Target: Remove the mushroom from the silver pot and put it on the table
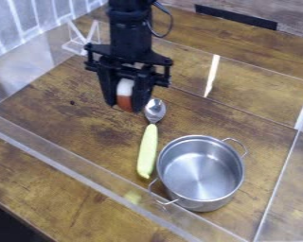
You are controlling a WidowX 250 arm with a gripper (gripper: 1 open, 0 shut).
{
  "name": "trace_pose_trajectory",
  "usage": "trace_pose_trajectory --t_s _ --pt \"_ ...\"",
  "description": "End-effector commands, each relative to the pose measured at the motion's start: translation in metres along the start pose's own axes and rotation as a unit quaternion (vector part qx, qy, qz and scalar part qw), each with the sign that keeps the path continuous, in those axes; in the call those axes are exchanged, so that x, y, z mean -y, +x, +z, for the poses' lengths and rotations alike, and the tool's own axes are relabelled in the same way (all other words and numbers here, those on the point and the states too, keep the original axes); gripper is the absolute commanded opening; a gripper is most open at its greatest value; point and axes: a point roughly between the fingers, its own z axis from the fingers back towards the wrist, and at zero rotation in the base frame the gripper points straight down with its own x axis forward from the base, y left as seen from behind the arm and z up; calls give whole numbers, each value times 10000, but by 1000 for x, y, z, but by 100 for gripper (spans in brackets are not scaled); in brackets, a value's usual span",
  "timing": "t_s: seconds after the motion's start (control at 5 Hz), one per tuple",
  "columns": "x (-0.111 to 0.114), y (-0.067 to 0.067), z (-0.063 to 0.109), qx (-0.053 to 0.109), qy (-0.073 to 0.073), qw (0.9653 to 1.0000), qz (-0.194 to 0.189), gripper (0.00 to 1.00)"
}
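My gripper (126, 98) points straight down over the table (60, 109), left of centre, and is shut on the mushroom (125, 92). The mushroom's reddish cap and white stem show between the two black fingers, a little above the wood. The silver pot (203, 171) stands at the lower right, empty, well clear of the gripper.
A spoon with a yellow handle (147, 151) lies just left of the pot, its metal bowl (154, 111) right beside the gripper. Clear acrylic walls (65, 156) edge the table. A small white strip (214, 72) stands at the back right, a clear stand (80, 38) at the back left.
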Motion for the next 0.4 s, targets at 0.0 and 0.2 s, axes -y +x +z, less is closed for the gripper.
trace_pose_trajectory --t_s 0.0,0.2 --pt "16 -3 7 166 -47 9998 -118 0" --pt "23 -5 11 158 -37 9997 -173 0"
